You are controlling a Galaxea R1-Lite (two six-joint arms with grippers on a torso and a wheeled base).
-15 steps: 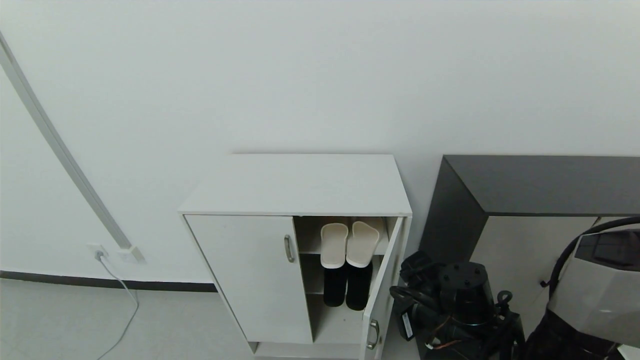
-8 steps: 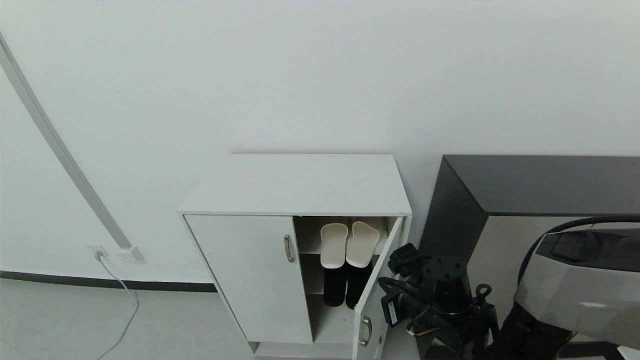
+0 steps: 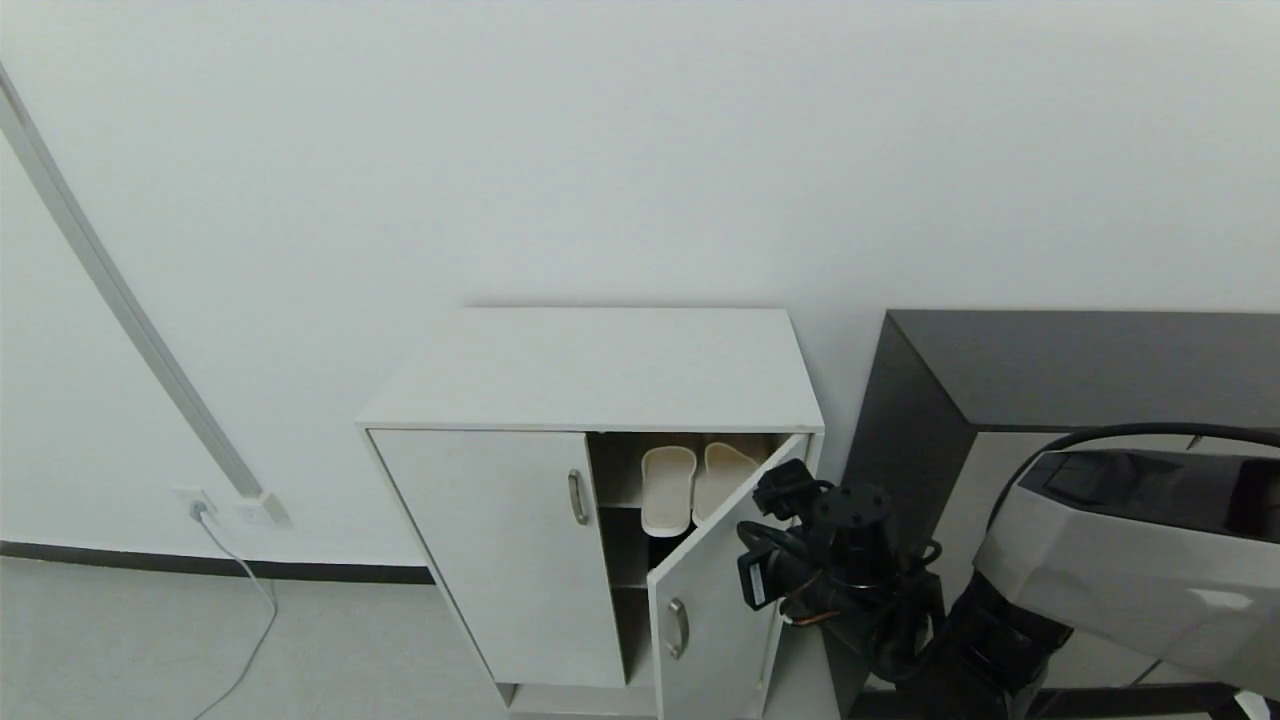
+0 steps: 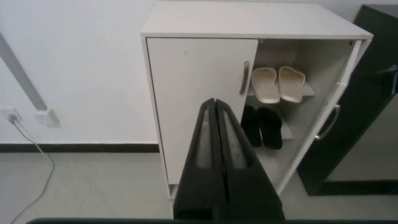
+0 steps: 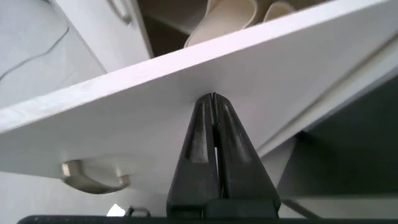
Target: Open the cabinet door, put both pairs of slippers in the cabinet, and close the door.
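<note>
The white cabinet (image 3: 590, 370) stands against the wall, its left door shut. Its right door (image 3: 710, 610) hangs about half closed, handle (image 3: 678, 628) facing out. A cream pair of slippers (image 3: 668, 485) lies on the upper shelf, toes inward. In the left wrist view the cream pair (image 4: 280, 84) sits above a black pair of slippers (image 4: 264, 124) on the shelf below. My right gripper (image 3: 778, 492) is shut, and in the right wrist view its tips (image 5: 213, 96) press against the door's outer face (image 5: 249, 68). My left gripper (image 4: 214, 102) is shut on nothing, held back in front of the cabinet.
A dark cabinet (image 3: 1080, 365) stands close on the right of the white one. A wall socket with a cable (image 3: 200, 505) and a slanting grey conduit (image 3: 120, 290) are on the left wall. Bare floor lies in front on the left.
The right door has swung from nearly wide open to about half closed, with my right arm moving left against it. The door now covers the black pair in the head view.
</note>
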